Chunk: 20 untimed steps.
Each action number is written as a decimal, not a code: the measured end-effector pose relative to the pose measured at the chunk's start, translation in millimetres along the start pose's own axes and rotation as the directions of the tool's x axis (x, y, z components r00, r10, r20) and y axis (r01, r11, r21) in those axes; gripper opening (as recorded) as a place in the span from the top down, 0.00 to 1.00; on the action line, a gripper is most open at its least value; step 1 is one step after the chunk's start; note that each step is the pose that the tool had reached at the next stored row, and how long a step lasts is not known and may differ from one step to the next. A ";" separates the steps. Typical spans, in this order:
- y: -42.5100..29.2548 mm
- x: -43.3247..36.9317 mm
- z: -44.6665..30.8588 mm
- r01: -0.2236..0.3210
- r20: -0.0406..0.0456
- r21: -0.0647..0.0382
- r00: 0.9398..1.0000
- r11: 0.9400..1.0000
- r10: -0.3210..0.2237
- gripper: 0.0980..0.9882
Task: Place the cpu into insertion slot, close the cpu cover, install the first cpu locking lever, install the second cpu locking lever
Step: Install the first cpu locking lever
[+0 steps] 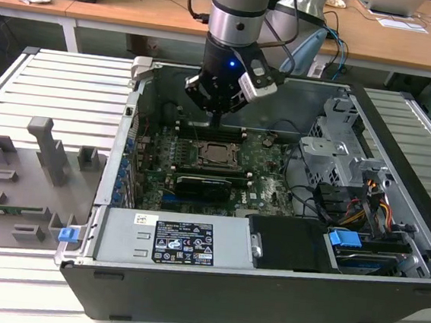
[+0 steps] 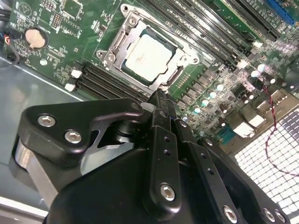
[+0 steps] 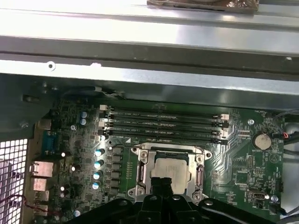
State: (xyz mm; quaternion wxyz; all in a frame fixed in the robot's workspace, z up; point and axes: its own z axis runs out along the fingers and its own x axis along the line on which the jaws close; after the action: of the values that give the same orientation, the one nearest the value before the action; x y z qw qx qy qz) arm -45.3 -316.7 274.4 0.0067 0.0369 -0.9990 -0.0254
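Silver cpu (image 2: pixel 148 55) lies under lowered cpu cover (image 2: pixel 119 43) | my gripper (image 2: pixel 161 95) clenched, empty | tips just beside cover's edge

My arm (image 1: pixel 238 7) stands upright over the cpu (image 1: pixel 218 153), a grey sleeve ending in a black wrist (image 1: pixel 226 69) with a blue light (image 1: pixel 232 64) lit on it. My gripper (image 1: pixel 215 120) points straight down, its tip hanging near the cpu, just behind it in the exterior view. My fingers (image 2: pixel 163 122) are pressed flat together with nothing between them. In both wrist views their tips sit at the cpu's edge.
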 end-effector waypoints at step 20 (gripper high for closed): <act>1.4 19.2 0.6 0.007 0.010 0.001 1.000 1.000 -0.007 0.99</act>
State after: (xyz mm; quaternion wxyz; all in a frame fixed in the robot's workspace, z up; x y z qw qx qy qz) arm -64.6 -316.7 274.2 0.0013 0.0405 -0.9989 -0.0252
